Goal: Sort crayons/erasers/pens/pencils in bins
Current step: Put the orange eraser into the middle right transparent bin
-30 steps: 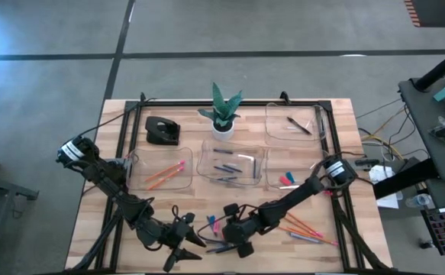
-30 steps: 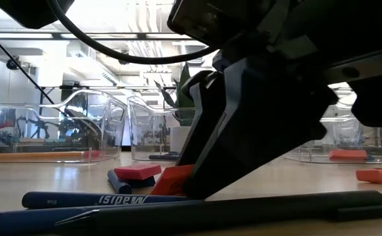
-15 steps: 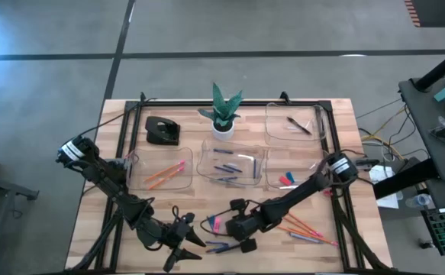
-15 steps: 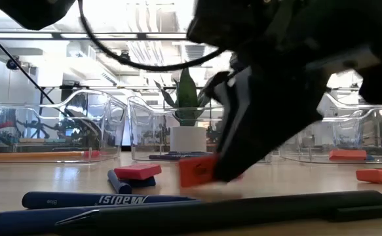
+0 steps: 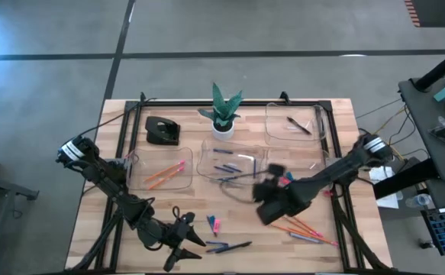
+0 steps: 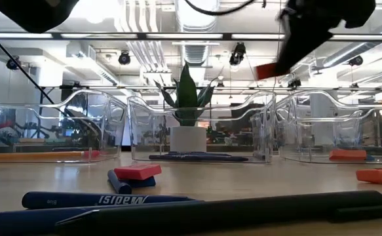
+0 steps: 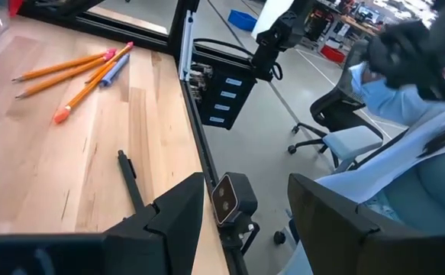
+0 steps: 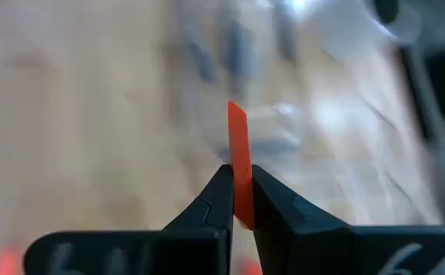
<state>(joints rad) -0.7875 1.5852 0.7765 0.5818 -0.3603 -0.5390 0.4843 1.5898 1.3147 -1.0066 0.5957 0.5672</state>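
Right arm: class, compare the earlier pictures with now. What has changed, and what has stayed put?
The right tool has shut on a red eraser, lifted it off the table and swung right, toward the bin with erasers. The left tool stays open near the table's front edge; the pens and the other eraser lie unmoved.
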